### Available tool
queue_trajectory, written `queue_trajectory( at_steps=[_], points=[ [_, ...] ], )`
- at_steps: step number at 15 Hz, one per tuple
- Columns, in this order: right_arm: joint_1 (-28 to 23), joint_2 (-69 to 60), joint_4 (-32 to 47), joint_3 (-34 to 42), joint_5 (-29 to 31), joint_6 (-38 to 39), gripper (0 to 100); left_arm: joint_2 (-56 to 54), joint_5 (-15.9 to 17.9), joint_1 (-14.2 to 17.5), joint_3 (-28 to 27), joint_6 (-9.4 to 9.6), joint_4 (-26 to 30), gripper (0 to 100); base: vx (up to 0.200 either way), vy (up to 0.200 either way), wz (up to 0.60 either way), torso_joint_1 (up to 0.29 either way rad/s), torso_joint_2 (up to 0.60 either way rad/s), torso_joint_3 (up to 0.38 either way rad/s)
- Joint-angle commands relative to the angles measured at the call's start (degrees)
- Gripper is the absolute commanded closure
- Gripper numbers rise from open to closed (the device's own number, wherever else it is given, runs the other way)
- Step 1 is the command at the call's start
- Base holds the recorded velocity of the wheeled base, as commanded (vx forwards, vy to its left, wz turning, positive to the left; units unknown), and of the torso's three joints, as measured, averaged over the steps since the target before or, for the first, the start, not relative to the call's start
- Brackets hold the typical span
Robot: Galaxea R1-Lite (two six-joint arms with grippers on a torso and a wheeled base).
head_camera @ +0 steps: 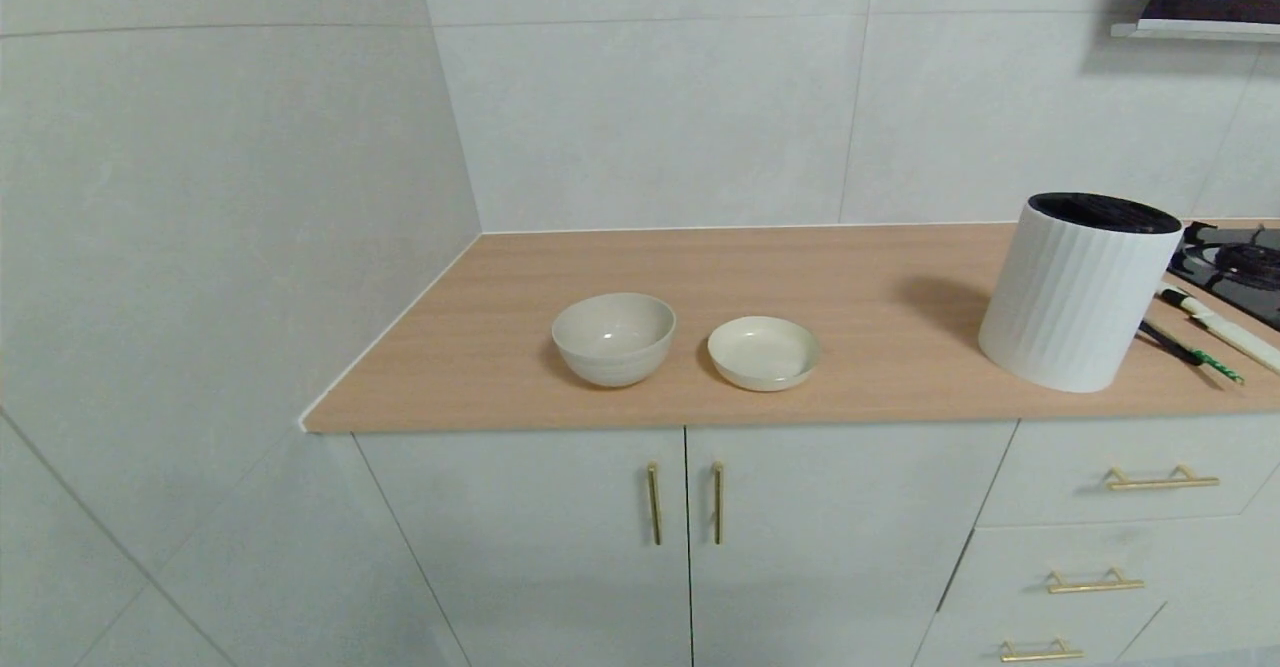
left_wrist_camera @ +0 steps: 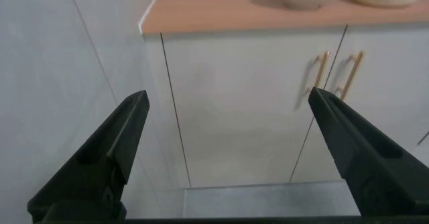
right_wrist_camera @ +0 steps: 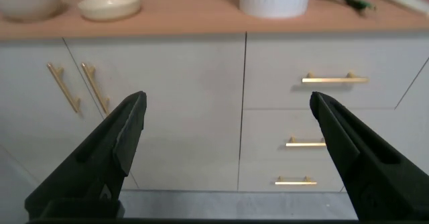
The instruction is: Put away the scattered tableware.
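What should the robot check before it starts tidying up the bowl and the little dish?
1. The left gripper is open and empty: ok.
2. The right gripper is open and empty: ok.
3. The bowl stands upright on the counter with nothing inside: ok.
4. The shallow dish sits beside the bowl without touching it, so either can be lifted alone: ok.
5. The cupboard doors under the counter are open, in case the tableware goes there: not ok, both are shut.
6. The place where the tableware belongs is known: cannot tell.
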State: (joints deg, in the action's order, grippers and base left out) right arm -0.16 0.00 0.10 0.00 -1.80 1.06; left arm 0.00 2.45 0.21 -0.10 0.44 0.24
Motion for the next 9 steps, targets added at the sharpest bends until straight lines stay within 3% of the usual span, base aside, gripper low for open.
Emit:
queue_trajectory(
  at_steps=[1, 9],
  points=[
    [0.1, 0.1, 0.0, 0.0, 0.0, 0.0, 0, 0.0, 0.0, 0.1, 0.0, 0.0, 0.0, 0, 0.0, 0.0, 0.0, -0.227, 0.51, 0.29],
    [0.0, 0.1, 0.0, 0.0, 0.0, 0.0, 0, 0.0, 0.0, 0.1, 0.0, 0.0, 0.0, 0, 0.0, 0.0, 0.0, -0.204, 0.5, 0.297]
  ],
)
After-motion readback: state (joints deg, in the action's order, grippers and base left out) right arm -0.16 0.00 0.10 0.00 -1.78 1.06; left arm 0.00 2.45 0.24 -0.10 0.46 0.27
